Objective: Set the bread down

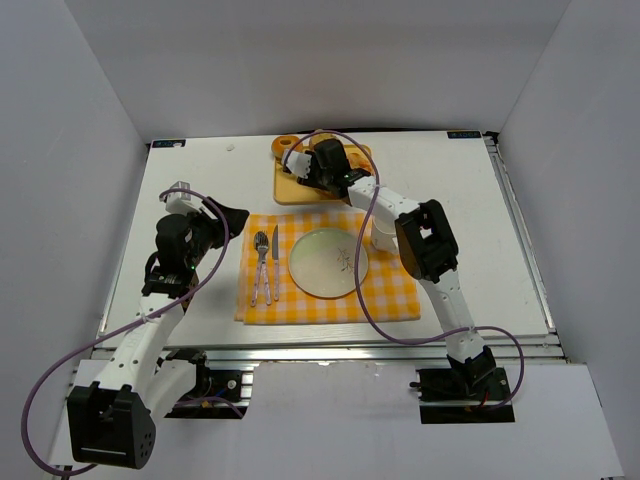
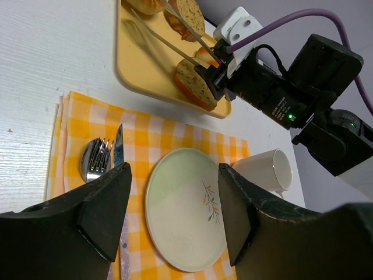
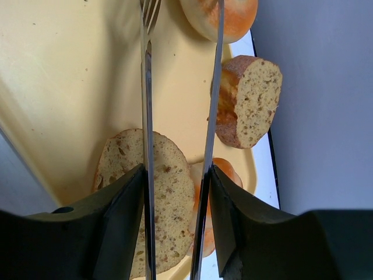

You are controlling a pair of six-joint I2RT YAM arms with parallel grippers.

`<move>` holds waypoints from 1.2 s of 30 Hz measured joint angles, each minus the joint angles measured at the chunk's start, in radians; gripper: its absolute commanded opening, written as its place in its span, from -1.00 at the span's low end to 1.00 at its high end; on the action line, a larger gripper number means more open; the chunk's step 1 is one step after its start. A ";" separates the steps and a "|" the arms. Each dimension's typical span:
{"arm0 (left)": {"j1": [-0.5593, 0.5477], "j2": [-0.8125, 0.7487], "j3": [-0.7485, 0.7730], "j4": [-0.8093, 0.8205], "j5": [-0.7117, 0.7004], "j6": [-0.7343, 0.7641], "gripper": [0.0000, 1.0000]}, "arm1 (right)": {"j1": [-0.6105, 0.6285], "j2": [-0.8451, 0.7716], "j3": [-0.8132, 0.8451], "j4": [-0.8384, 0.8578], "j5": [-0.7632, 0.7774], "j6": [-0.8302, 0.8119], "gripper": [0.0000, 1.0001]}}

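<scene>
Right wrist: bread [image 3: 239, 17] half off-frame behind tongs [image 3: 145, 87]

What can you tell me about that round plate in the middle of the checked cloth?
The plate is round and shallow, pale green shading to white, and glossy like glazed ceramic. A small leafy sprig is painted right of its centre. It lies flat on the yellow-and-white checked cloth with nothing on it. Cutlery lies on the cloth to its left, and a white cup sits near its other side.
</scene>
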 measured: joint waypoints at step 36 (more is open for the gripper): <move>0.000 0.000 0.000 -0.001 0.000 0.003 0.41 | 0.009 -0.002 -0.112 0.134 0.042 -0.059 -0.80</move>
